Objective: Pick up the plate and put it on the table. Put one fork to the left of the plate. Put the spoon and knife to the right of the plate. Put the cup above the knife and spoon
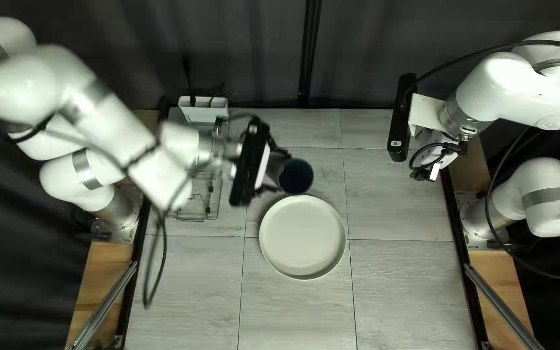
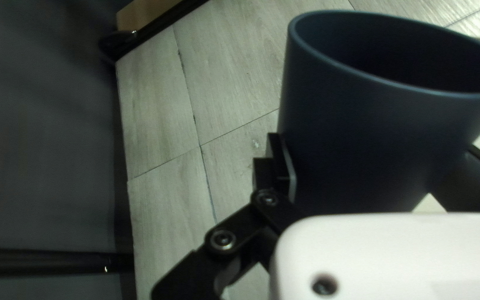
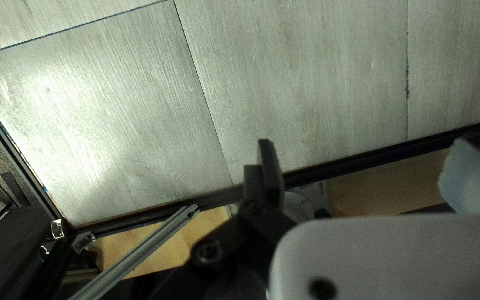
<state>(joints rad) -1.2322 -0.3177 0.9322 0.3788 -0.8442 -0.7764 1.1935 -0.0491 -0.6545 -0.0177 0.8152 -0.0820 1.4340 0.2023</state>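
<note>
My left gripper [image 1: 276, 171] holds the dark blue cup [image 1: 296, 175] just beyond the far edge of the pale round plate [image 1: 303, 236] in the top left view. That plate lies on the table. Seen from the left wrist, the cup [image 2: 384, 128] fills the space between both fingers of the left gripper [image 2: 376, 166], its open mouth showing. My right gripper [image 1: 428, 170] is raised over the table's right side, holding nothing visible. In the right wrist view one finger [image 3: 270, 172] stands far to the side, in an open position. No fork, knife or spoon can be made out.
A wire rack [image 1: 210, 202] stands at the left of the table, partly under my left arm. Behind it is a white holder [image 1: 203, 111] near the far edge. Metal bars [image 1: 105, 304] run beside the table's near corners.
</note>
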